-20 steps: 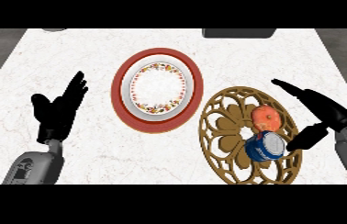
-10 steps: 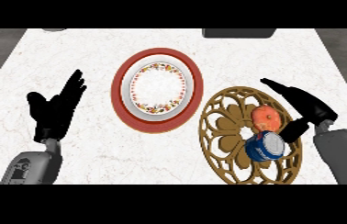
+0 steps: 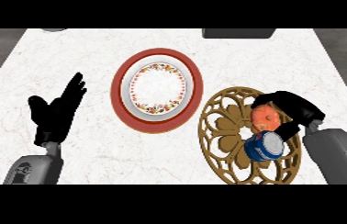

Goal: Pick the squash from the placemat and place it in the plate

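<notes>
One view only, from the head: the right hand point(image 3: 288, 109) was curled round the squash point(image 3: 265, 118) on the gold openwork placemat point(image 3: 224, 126), so the grasp looked to be in hand. Next would come a lift clear of the blue can point(image 3: 264, 146) just beside it, then across to the plate point(image 3: 160, 87). Squash: orange, rounded, partly hidden. Left hand point(image 3: 58, 110) rested open, fingers up.

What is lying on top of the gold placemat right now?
On the placemat lie an orange squash and a blue can. The right hand curls round the squash, hiding its far side and the mat beneath.
</notes>
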Robot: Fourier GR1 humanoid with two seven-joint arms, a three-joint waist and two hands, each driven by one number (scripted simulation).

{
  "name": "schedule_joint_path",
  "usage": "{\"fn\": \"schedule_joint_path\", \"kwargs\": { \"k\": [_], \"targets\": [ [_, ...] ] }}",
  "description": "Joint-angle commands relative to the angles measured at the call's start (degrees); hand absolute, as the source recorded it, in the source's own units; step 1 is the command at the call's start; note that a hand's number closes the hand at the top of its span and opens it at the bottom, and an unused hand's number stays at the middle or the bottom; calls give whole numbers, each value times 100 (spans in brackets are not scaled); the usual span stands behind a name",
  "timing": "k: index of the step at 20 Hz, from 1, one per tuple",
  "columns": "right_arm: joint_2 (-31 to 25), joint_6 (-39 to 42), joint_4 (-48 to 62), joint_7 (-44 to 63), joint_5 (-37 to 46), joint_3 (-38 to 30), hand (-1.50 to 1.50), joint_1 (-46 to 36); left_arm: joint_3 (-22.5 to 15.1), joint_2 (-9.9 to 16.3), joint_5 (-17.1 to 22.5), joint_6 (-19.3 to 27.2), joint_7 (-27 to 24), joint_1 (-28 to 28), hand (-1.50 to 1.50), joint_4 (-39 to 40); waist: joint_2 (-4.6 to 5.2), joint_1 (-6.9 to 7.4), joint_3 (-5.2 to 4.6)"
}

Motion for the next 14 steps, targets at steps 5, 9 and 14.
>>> {"fn": "schedule_joint_path", "kwargs": {
  "k": [5,9,14],
  "targets": [
    [344,163,-505,-148,76,-113,150,335,233,-75,-99,-65,-81,-328,0,458,19,-25,27],
    [321,-337,-84,-490,274,-460,150,67,174,-210,-152,-164,-349,-149,0,537,26,-5,28],
    [2593,-1234,-926,1546,1202,1426,150,-399,54,-85,-99,-319,-109,-266,0,291,1,401,7]
  ]
}}
